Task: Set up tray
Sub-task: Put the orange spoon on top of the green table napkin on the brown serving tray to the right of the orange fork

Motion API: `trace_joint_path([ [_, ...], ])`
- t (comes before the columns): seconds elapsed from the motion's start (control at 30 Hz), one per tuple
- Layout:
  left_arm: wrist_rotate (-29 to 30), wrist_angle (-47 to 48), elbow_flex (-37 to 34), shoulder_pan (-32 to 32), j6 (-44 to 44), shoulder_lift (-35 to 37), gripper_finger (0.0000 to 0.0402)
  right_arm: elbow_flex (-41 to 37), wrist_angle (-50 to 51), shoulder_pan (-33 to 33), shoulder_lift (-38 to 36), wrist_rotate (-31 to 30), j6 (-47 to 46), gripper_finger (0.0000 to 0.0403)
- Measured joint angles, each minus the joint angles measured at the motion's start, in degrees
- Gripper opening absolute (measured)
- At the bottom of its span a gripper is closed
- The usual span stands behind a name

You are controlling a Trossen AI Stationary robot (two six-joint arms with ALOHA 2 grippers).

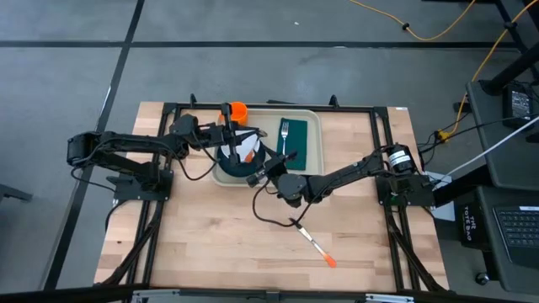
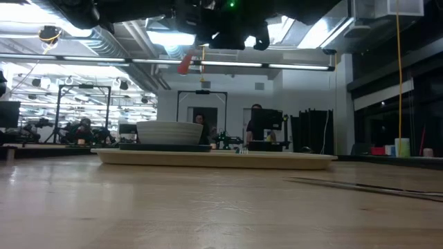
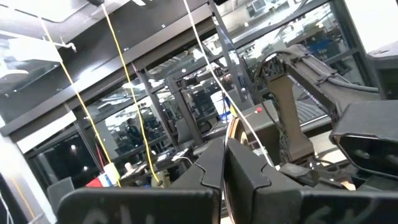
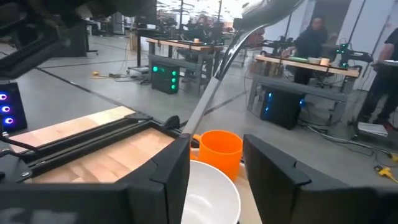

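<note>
The beige tray [image 1: 313, 118] lies flat at the table's far middle. On its left half a white bowl [image 4: 208, 193] sits on a dark plate [image 1: 229, 172], and an orange cup [image 4: 217, 148] stands behind them. On its right half a fork [image 1: 285, 135] lies on the green napkin [image 1: 299, 143]. My left gripper [image 3: 225, 146] reaches in from the left above the bowl, shut on a metal spoon [image 4: 214, 74]. My right gripper [image 4: 214, 180] hovers open at the bowl's near side, its fingers apart from the spoon. My left gripper pinches the spoon's thin handle [image 3: 232, 132] between its two shut fingers, coming roughly level from the table's left. The spoon is lifted clear above the bowl and slants, its wide end [image 4: 267, 9] uppermost.
A knife with an orange handle [image 1: 316, 248] lies on the bare wood near the table's front, right of middle. Black frame rails [image 1: 269, 107] run along the table's sides and far edge. People and workbenches show in the room beyond.
</note>
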State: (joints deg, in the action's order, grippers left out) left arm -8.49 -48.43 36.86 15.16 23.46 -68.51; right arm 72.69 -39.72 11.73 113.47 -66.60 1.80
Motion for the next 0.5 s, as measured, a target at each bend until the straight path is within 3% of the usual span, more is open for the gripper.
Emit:
trace_joint_path([
  [0.13, -0.1, 0.0, 0.0, 0.5, 1.0, 0.0, 0.0002, 0.0, -0.4, 0.5, 0.0, -1.7, 4.6, 0.0154],
  [0.33, -0.2, 0.6, 0.0, 1.7, 1.1, 0.0, 0.0002, 0.0, -8.4, 2.6, 0.0, -11.9, 17.4, 0.0154],
  [0.5, -0.2, 0.1, 0.0, 2.8, 2.0, 0.0, 0.0002, 0.0, -13.7, 4.3, 0.0, -8.4, 21.0, 0.0154],
])
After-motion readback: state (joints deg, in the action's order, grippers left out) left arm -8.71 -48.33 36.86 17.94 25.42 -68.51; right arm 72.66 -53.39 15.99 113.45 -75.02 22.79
